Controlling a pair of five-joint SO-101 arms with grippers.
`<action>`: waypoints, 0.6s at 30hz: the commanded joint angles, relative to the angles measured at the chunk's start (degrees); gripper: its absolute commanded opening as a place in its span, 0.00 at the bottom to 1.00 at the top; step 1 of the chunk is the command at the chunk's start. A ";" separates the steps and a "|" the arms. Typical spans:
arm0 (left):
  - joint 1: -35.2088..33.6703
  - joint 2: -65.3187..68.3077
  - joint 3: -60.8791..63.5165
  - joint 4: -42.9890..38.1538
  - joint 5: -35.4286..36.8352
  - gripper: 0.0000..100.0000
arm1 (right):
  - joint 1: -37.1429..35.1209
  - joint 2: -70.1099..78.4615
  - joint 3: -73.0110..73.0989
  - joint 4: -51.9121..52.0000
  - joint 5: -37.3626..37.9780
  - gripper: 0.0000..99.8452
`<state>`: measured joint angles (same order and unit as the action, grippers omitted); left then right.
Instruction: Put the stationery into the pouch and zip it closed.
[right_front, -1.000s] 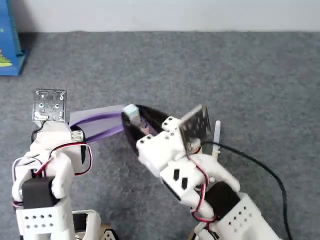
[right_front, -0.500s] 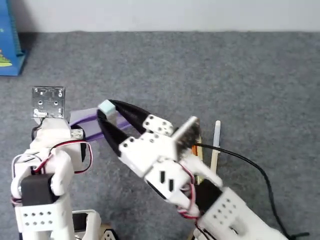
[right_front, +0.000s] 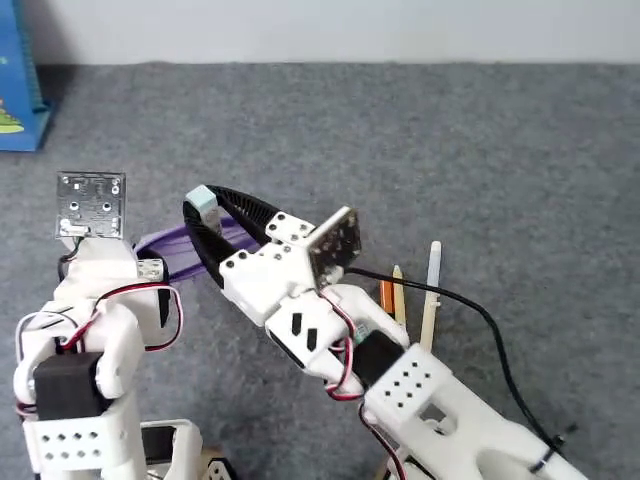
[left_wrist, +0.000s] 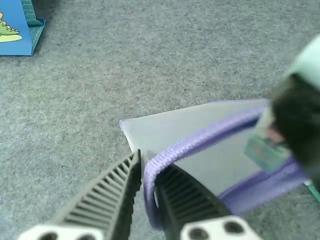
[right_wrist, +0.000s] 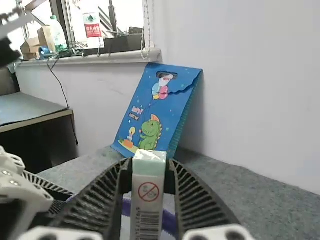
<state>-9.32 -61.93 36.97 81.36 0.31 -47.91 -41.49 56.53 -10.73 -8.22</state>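
The left jaws are nearly closed and pinch the purple zip edge of the pouch (left_wrist: 200, 145) at its end corner, lifting that edge off the surface (right_front: 500, 150). The right jaws are closed on a pale green and white block (right_wrist: 147, 195), probably an eraser, gripped by its two long sides with one end standing proud of the tips.

**Change over the last second**
- The right arm (right_front: 400, 390) has swung across toward the left arm (right_front: 90, 330). The block has travelled from the far end of the pouch to a position above its middle, closer to the held corner.
- The left arm has stayed almost in place and has kept its pinch on the zip edge.
- The sweep has uncovered more of the loose items lying beside the right arm.

**Meaning for the task**
In the left wrist view, the block's lower end appears to sit between the two zip edges. Judged from this, insertion of the block is in hand; release is not yet done. Zipping is judged to be some way off.

**Count**
- Pouch: one, open.
- Block: one, held.
- Loose sticks on the surface: three, lying side by side, namely an orange one (right_front: 386, 295), a pencil (right_front: 399, 292) and a pale pen (right_front: 431, 290).
- Blue gift bag (right_front: 15, 90): one, at the far edge.
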 joint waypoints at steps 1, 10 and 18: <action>0.35 0.26 -3.30 0.44 0.44 0.01 | 1.19 1.89 -0.62 -2.68 -0.44 0.01; 0.35 0.18 -3.47 1.41 0.44 0.01 | 4.26 9.89 -0.70 -6.90 0.26 0.02; 0.35 0.18 -3.38 1.41 0.44 0.01 | 4.44 8.92 0.09 -3.74 4.57 0.22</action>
<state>-9.14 -61.85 36.97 82.33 0.40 -45.27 -31.30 56.44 -16.70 -4.62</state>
